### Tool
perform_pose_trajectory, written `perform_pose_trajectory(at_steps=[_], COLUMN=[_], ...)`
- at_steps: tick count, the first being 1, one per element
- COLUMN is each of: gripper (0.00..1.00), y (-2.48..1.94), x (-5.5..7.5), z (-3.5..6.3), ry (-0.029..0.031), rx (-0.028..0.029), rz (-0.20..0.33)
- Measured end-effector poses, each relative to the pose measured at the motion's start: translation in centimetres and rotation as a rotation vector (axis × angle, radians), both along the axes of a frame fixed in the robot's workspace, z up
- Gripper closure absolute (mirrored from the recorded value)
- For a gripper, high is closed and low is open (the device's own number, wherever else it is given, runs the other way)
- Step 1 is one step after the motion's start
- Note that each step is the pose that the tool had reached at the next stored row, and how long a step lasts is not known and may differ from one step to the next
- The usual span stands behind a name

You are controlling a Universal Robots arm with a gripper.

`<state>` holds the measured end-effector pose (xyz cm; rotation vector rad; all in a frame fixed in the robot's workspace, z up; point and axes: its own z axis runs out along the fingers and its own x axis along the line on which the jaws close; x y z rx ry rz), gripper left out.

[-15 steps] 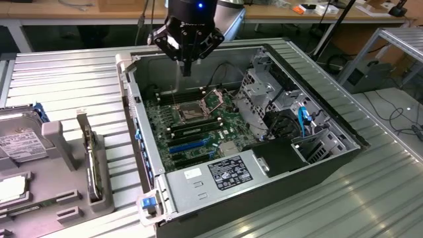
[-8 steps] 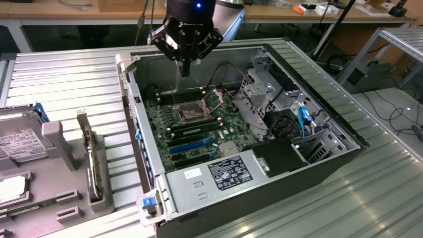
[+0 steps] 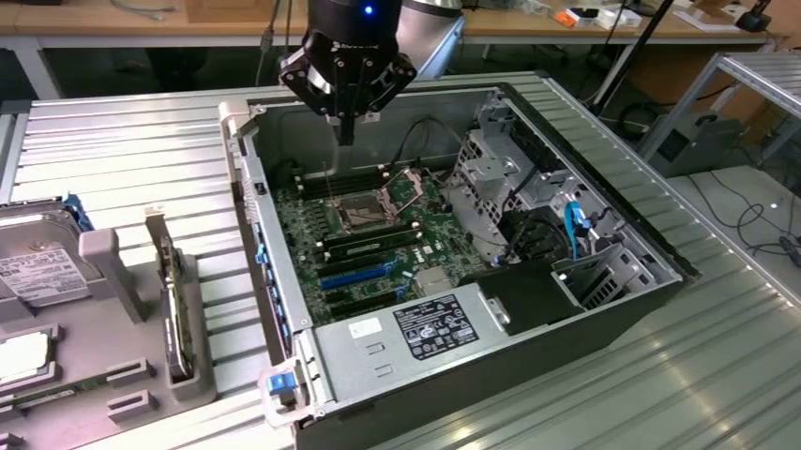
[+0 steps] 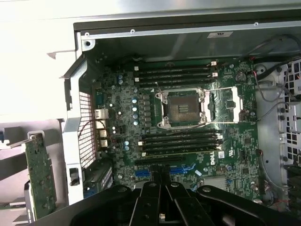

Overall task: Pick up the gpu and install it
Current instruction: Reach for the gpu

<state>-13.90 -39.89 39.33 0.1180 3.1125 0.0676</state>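
Room above the case (image 3: 375, 389) is free, since its top side is open and the rim is a plain rectangle. Inside, the drive cage (image 3: 494, 173) crowds the exterior view's right and the power supply (image 3: 419, 328) fills the near end. That leaves the motherboard (image 3: 419, 239) bare along the wall towards the exterior view's left, where the blue slots (image 3: 356, 274) lie just near of the socket (image 3: 360, 214). The gripper (image 3: 344, 136) hangs over the far part of the board, tips pointing straight down, apart from everything below. Its jaws are pressed together into one narrow point and hold nothing. The gpu (image 3: 175, 300) is outside the case, on the exterior view's left. It stands on its long edge in a grey holder (image 3: 107, 272) on the ribbed metal table (image 3: 126, 159). A strip of bare table separates the holder from the case wall. The card's long axis runs far to near in the exterior view, roughly parallel to that wall, and its faces are turned sideways. From that view it reads as a thin dark slab seen almost edge-on. A pale upright piece at its far end may be the bracket, though I cannot tell. In the wrist view the gpu (image 4: 40, 174) shows a green circuit face dotted with small parts. A hard drive (image 3: 37, 267) sits in the holder further from the case.
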Motion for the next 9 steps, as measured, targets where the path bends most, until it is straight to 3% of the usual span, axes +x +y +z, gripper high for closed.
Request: perform_pose_trajectory(at_steps=[9], gripper=[0.90], y=[0.00], x=[-0.60], z=[0.00], ry=[0.0000], rx=[0.0000], rz=[0.000])
